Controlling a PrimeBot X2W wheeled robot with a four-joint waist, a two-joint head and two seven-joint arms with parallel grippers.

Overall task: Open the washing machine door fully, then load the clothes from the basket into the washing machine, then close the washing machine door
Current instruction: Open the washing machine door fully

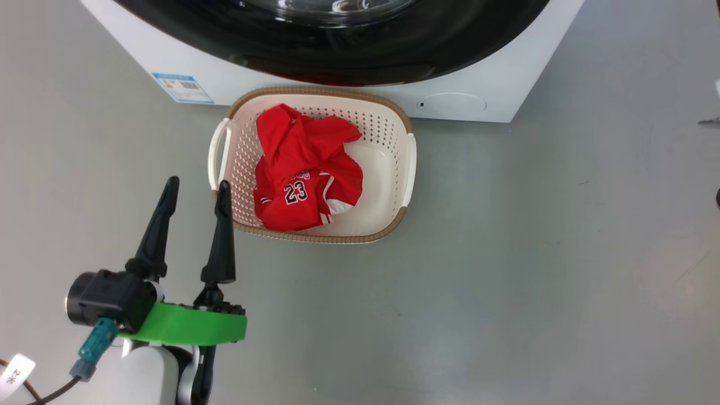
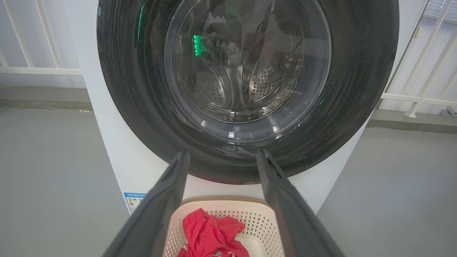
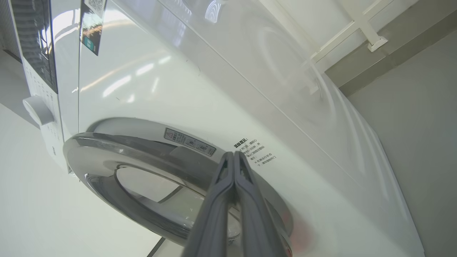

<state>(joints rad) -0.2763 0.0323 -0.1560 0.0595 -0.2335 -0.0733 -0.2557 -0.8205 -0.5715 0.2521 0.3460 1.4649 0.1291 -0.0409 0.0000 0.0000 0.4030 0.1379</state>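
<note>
My left gripper hangs at near left, fingers spread and empty, one tip just beside the left handle of the basket. The clothes lie inside the basket, toward its left side. Directly beyond stands the washing machine, the washing machine door ajar at its front. My right gripper, fingers pressed together on nothing, points at the door's rim.
</note>
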